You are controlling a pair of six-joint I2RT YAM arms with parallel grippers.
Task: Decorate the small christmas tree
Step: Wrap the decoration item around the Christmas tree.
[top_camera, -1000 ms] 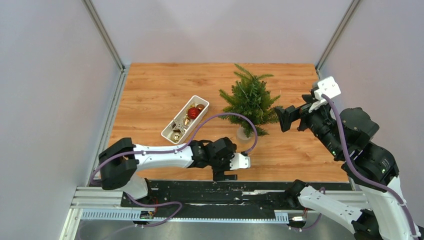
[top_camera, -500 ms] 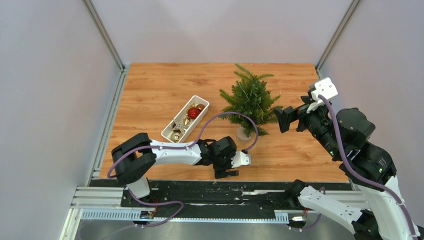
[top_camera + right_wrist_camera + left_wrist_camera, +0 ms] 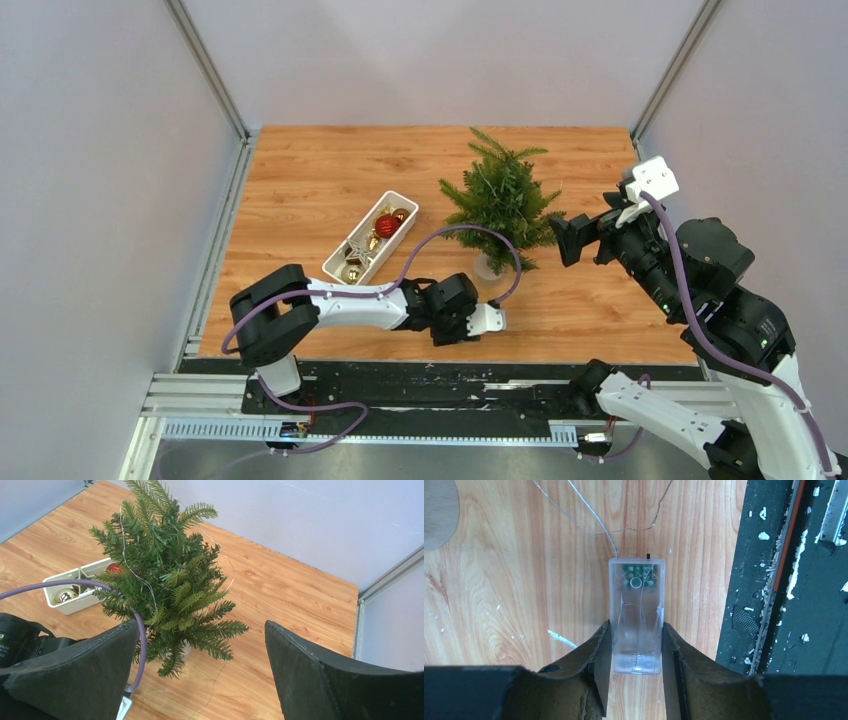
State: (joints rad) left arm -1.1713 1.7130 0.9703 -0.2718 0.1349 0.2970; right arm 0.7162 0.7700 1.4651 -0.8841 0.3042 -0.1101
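Note:
The small christmas tree (image 3: 500,200) stands upright right of the table's middle, with a thin light wire (image 3: 135,570) draped through its branches (image 3: 165,570). The wire (image 3: 594,515) runs over the wood to a clear battery box (image 3: 636,605) lying flat near the front edge. My left gripper (image 3: 636,626) has both fingers against the long sides of this box. From above, the left gripper (image 3: 447,335) covers the box. My right gripper (image 3: 560,238) hovers open just right of the tree, and in its wrist view the gripper (image 3: 201,625) holds nothing.
A white tray (image 3: 330,265) left of the tree holds a red ball (image 3: 387,225) and gold ornaments. The left arm's purple cable (image 3: 470,232) arches in front of the tree. A black rail (image 3: 774,580) borders the table's near edge. Grey walls enclose three sides.
The left gripper's jaws have come in from wide open onto the clear battery box, and its forearm has shifted slightly away from the near edge. The right arm has barely moved.

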